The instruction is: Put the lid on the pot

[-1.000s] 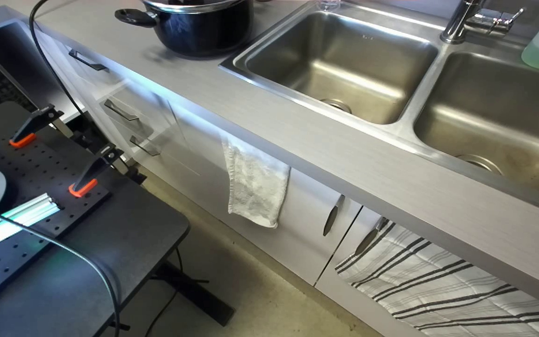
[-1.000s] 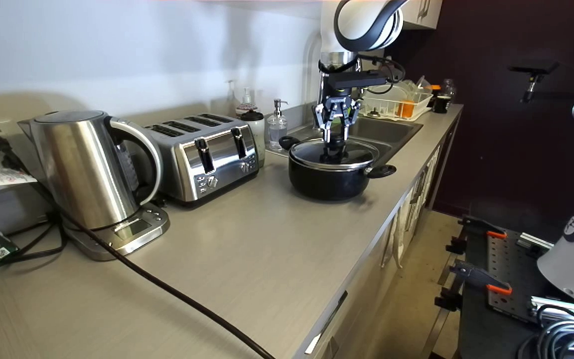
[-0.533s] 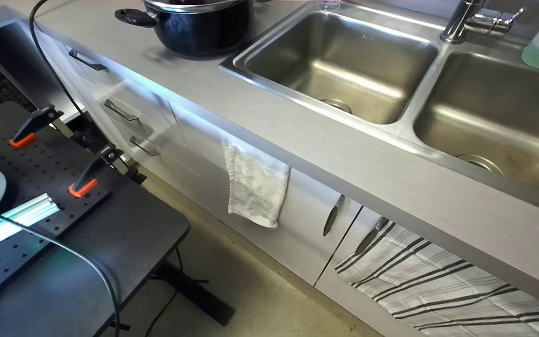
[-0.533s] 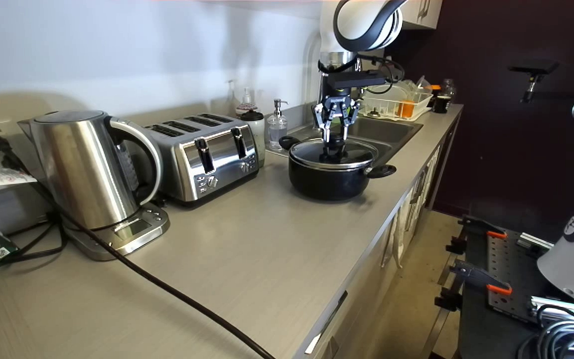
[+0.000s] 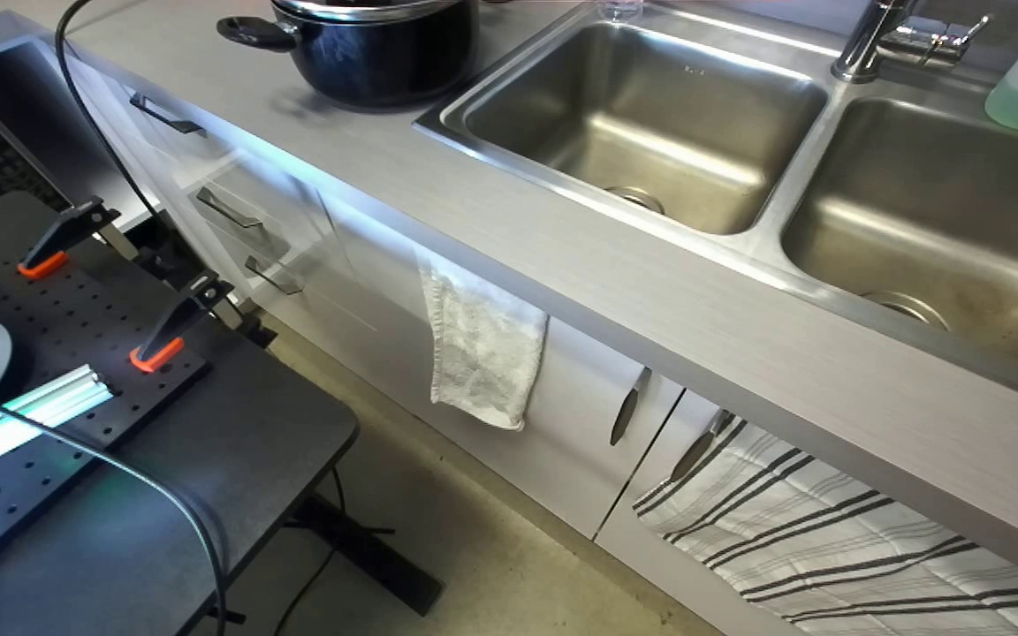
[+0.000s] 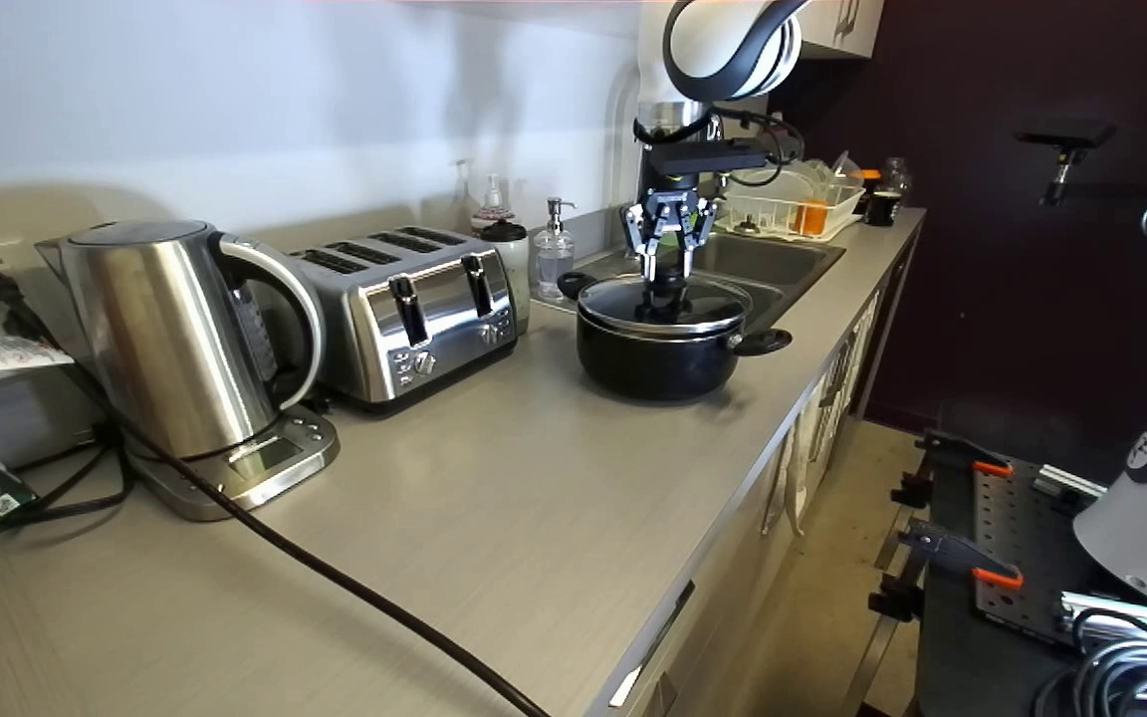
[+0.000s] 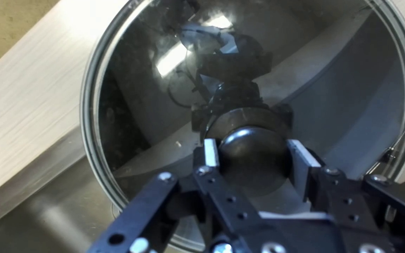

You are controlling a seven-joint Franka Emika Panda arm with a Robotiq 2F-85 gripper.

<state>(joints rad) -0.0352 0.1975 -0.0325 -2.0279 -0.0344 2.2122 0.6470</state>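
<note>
The black pot (image 6: 648, 368) stands on the counter beside the sink and also shows in an exterior view (image 5: 385, 57), cut off at the top edge. The see-through lid (image 6: 613, 304) lies level over the pot's mouth. Its silvery rim also shows in an exterior view (image 5: 368, 12), and the lid fills much of the wrist view (image 7: 357, 105). I cannot tell whether the rim touches the pot all round. My gripper (image 6: 668, 271) points down, shut on the lid's black knob; its fingers sit on both sides of the knob in the wrist view (image 7: 255, 154).
A steel sink (image 5: 641, 132) lies right beside the pot. A toaster (image 6: 424, 309), a kettle (image 6: 170, 339) and a soap dispenser (image 6: 554, 254) stand along the wall. A dish rack (image 6: 783, 214) is behind the sink. A dark cable (image 6: 335, 578) crosses the counter.
My gripper and the lid have shifted very slightly left and up in an exterior view within the last half second. The pot has not moved.
</note>
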